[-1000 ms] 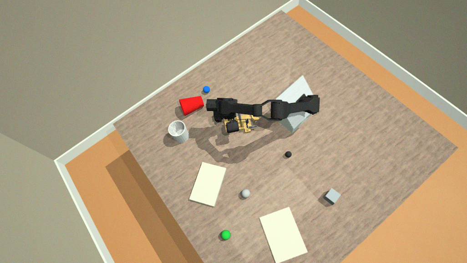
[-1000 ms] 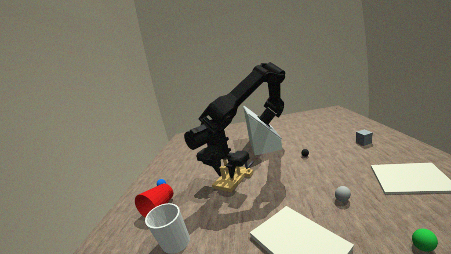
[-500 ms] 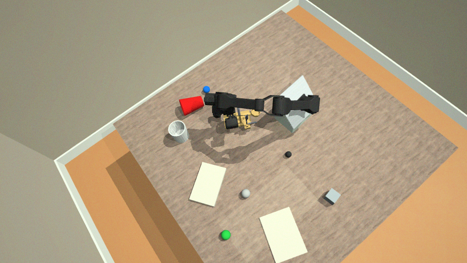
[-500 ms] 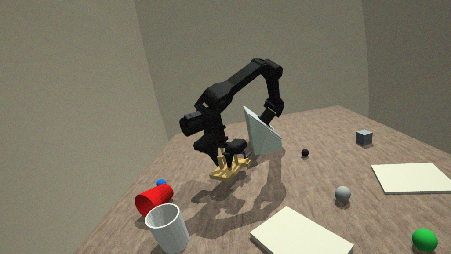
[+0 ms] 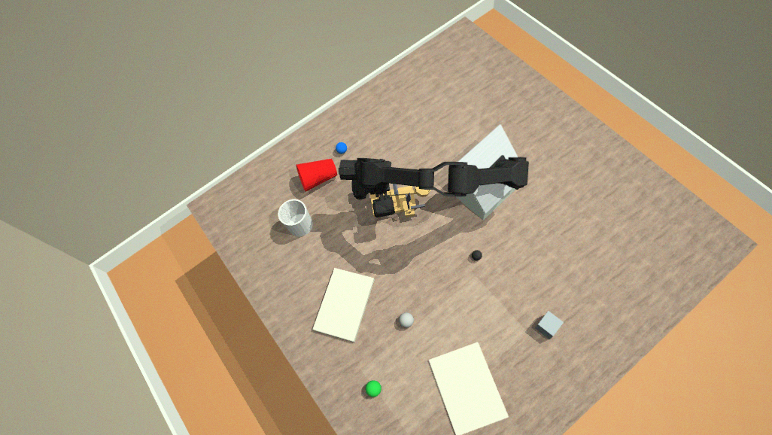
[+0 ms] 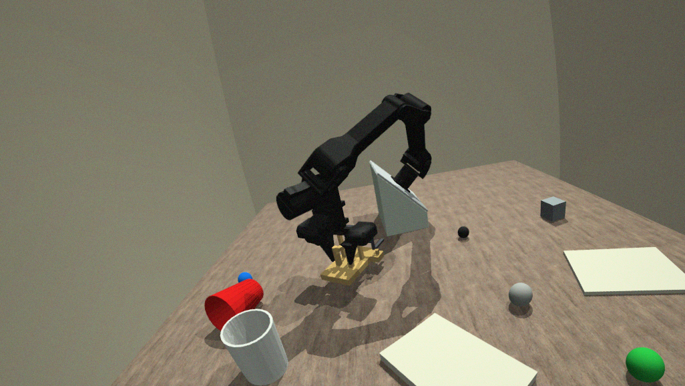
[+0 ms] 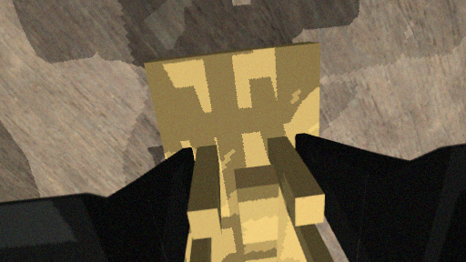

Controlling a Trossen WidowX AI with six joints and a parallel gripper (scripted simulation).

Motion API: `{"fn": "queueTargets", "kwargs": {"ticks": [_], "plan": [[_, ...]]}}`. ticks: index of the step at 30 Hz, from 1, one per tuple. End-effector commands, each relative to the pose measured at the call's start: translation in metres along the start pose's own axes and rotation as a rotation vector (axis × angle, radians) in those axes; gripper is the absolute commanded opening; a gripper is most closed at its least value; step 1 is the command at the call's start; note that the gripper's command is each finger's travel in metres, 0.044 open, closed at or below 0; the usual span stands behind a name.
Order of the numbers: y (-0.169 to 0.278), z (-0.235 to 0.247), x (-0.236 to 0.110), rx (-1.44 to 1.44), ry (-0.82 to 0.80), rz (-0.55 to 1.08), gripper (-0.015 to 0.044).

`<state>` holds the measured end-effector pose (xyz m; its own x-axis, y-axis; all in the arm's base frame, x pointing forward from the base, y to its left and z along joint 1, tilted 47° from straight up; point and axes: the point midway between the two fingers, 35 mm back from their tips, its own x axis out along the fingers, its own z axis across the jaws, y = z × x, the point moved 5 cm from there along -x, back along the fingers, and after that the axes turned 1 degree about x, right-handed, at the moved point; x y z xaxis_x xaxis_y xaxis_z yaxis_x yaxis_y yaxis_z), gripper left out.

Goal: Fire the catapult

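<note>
- Pinching the wooden catapult (image 7: 237,150) by its uprights, the gripper (image 7: 241,159) should turn it slowly.
- Point it toward the white mug (image 5: 295,217), base kept flat.

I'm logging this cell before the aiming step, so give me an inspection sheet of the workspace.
Surface: wood-grain table, orange border.
Job's things: catapult upright; white mug upright; no ball visibly loaded.
Clutter: red cup on its side; blue ball, black ball, grey ball, green ball; grey cube; grey wedge; two cream slabs.
Gripper: gripper shut on the catapult's uprights.
Cables: nothing seen.
Surroundings: plain grey walls.
</note>
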<state>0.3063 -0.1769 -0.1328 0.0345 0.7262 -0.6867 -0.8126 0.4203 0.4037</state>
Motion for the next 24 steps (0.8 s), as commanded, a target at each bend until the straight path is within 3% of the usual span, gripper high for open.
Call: {"fn": "queueTargets", "kwargs": {"ticks": [1,17,24], "plan": [[-0.001,0.0,0.001,0.004,-0.005,-0.014,0.0],[0.0,0.0,0.017,0.0,-0.002,-0.002,0.0],[0.0,0.0,0.017,0.0,-0.002,-0.002,0.0184]]}}
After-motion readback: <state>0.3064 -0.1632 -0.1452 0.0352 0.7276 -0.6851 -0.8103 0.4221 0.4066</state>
